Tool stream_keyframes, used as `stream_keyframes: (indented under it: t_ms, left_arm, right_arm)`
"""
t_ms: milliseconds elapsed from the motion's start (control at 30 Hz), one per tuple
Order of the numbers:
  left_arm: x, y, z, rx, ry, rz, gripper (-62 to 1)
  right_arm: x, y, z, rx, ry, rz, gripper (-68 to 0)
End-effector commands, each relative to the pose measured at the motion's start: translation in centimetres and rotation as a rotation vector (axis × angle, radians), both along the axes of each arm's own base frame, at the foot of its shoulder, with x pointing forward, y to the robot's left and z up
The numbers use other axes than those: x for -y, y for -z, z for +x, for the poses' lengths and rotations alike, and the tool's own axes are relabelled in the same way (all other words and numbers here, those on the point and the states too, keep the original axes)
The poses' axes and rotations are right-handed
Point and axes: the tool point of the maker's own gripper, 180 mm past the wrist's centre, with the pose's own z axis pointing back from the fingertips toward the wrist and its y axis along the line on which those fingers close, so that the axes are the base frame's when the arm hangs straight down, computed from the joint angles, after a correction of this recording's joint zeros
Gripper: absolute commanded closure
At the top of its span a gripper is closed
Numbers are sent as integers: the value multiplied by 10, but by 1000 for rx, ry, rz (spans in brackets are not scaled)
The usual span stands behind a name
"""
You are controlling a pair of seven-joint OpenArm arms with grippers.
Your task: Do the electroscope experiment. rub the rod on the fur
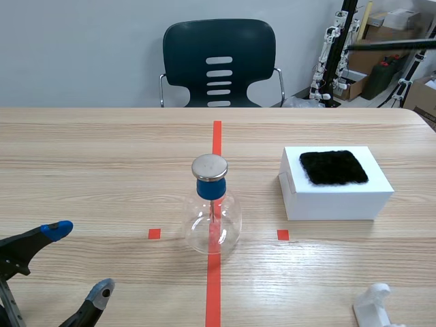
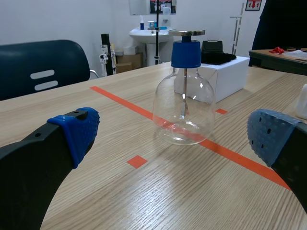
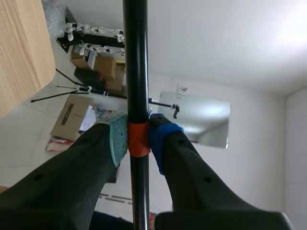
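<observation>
Jaws first: the left gripper point(image 1: 80, 260) had its jaws wide apart with nothing in them, sitting low over the table point(image 1: 102, 157) on the robot's near left, blue pads pointed toward the glass flask point(image 1: 212, 218). The right gripper point(image 3: 138, 139) had its jaws clamped tight on the black rod point(image 3: 135, 57), right at an orange-red band point(image 3: 138, 138) wrapped around it, one grey-green pad on one side and one blue pad on the other. From that wrist camera you got wall, ceiling, floor with boxes and a bit of table edge behind the rod, so it was up in the air, well apart from the fur point(image 1: 334, 167). The fur was a black square lying flat on top of a white box point(image 1: 337, 197), off to the right of the flask. The flask stood upright on the red tape line, with a blue stopper point(image 1: 210, 189) and a round metal disc point(image 1: 209, 166) on top. A small white plastic piece point(image 1: 373, 306) sat near the front right edge, and a dark chair point(image 1: 219, 61) was behind the table.
</observation>
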Motion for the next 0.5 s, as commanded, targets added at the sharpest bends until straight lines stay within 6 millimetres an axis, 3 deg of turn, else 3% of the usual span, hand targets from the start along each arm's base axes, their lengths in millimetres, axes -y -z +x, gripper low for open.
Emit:
stream_keyframes:
  t_ms: [0, 133, 333, 467]
  left_arm:
    - [0, -4, 0, 18, -6, -20, -623]
    - [0, -4, 0, 18, -6, -20, -623]
    - [0, -4, 0, 18, -6, -20, -623]
    - [0, -4, 0, 18, -6, -20, -623]
  right_arm:
    - [3, -10, 9, 50, 2, -23, -13]
    - [10, 4, 17, 76, 2, -19, -13]
    - [33, 52, 13, 15, -3, -34, -13]
    - [46, 72, 13, -14, 13, -112, -13]
